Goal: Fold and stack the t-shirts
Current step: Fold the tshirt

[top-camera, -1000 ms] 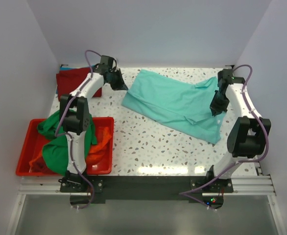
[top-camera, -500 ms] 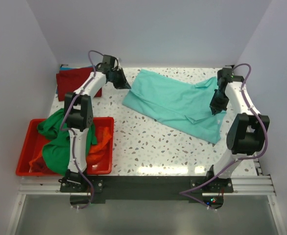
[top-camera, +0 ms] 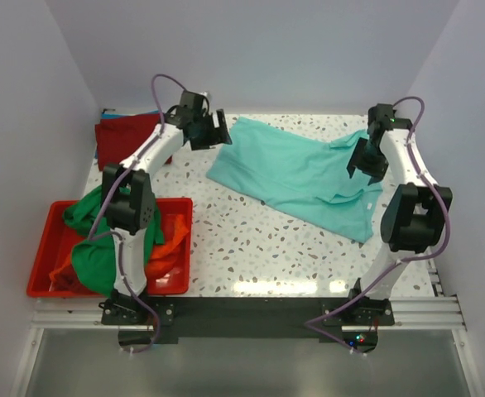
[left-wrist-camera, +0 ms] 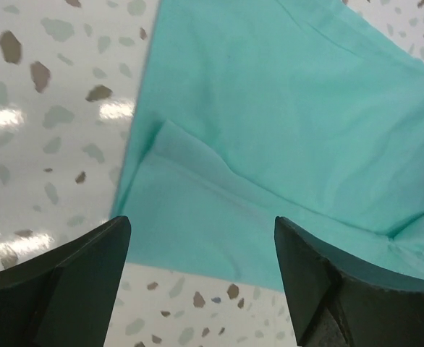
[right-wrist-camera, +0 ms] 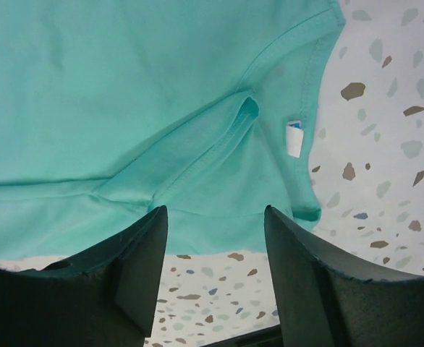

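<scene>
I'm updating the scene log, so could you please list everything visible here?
teal t-shirt: one, teal, spread loosely on the table's middle and right
dark red t-shirt: one, dark red, folded at the far left corner
green t-shirt: one, bright green, bunched in the bin, spilling over its rim
orange t-shirt: one, orange, in the bin beside the green one
red bin: one, red, near left of the table
table: one, white speckled
left gripper: one, black, jaws open over the teal shirt's left end
right gripper: one, black, jaws open over its collar end
</scene>
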